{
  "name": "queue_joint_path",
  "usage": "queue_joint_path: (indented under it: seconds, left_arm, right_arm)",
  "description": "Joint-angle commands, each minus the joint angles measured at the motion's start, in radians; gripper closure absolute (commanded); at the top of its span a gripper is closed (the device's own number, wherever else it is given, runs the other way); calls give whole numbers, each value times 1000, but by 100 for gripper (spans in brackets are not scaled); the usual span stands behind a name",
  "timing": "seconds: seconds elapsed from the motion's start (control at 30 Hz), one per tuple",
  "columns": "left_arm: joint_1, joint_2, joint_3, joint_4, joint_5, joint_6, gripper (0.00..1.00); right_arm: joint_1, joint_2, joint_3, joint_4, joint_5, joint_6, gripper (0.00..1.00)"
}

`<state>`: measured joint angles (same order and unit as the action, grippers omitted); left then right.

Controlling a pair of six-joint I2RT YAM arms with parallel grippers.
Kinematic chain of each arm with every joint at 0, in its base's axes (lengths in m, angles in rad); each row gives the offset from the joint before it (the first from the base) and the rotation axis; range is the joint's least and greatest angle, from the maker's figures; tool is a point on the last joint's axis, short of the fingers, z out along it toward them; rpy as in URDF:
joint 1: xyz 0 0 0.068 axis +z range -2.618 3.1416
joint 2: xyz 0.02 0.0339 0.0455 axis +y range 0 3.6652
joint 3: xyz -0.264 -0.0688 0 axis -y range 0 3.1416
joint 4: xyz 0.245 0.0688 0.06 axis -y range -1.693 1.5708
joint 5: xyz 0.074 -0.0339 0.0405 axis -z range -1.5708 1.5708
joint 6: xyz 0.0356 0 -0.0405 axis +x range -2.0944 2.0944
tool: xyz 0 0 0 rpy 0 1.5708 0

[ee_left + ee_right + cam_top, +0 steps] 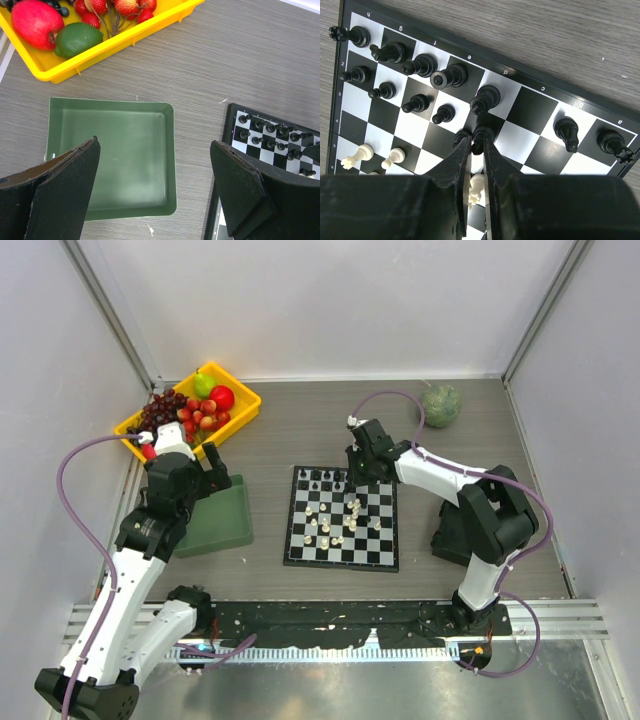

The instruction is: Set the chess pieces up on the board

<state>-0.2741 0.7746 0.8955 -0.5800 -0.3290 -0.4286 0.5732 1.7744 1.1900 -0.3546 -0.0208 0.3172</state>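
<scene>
Chess pieces [485, 97] stand on the board [532, 107], which lies flat on the grey surface [225, 50] between the two arms. The black men fill most of the far two ranks, with several squares empty; the cream-white men [357, 155] are scattered loosely over the middle squares.

Right tool [475, 145]: lowered over the black side, fingers drawn almost together, tips at a black bishop [482, 132] with a pawn just beside it. Whether the bishop is actually pinched cannot be told, since the finger bodies hide the contact.

Left tool [155, 147]: fully released, hovering above the green tray [112, 150], clear of the board. A yellow bin of fruit [120, 45] sits beyond the tray.

Handling, as a judgement: each piece looks light, rigid and smooth – easy to lift, easy to tip. The narrow stem or the head offers the likeliest hold, taken squarely from above. Close neighbours leave little room, so a fingertip could knock an adjacent piece – slow, vertical approach seems advisable.
</scene>
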Motion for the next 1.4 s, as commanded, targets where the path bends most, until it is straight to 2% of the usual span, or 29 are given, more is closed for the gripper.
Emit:
queue_joint_path:
  seconds: [0.0, 0.1, 0.23, 0.43, 0.97, 1.37]
  left_arm:
    - [7, -8, -3, 37, 5, 10, 0]
    - [7, -9, -3, 35, 4, 11, 0]
    - [10, -14, -3, 32, 1, 13, 0]
    - [15, -17, -10, 32, 2, 13, 0]
    - [26, -20, -15, 35, 7, 16, 0]
    - [33, -18, -18, 35, 13, 16, 0]
  right_arm:
    - [5, -3, 34, 6, 7, -7, 86]
    - [7, -13, 34, 2, 25, -13, 92]
    - [1, -38, 36, -6, 103, -23, 93]
    - [-13, -53, 33, -6, 133, -23, 93]
    - [-59, -3, 57, 43, 145, 2, 92]
    - [-67, 14, 51, 71, 98, 8, 91]
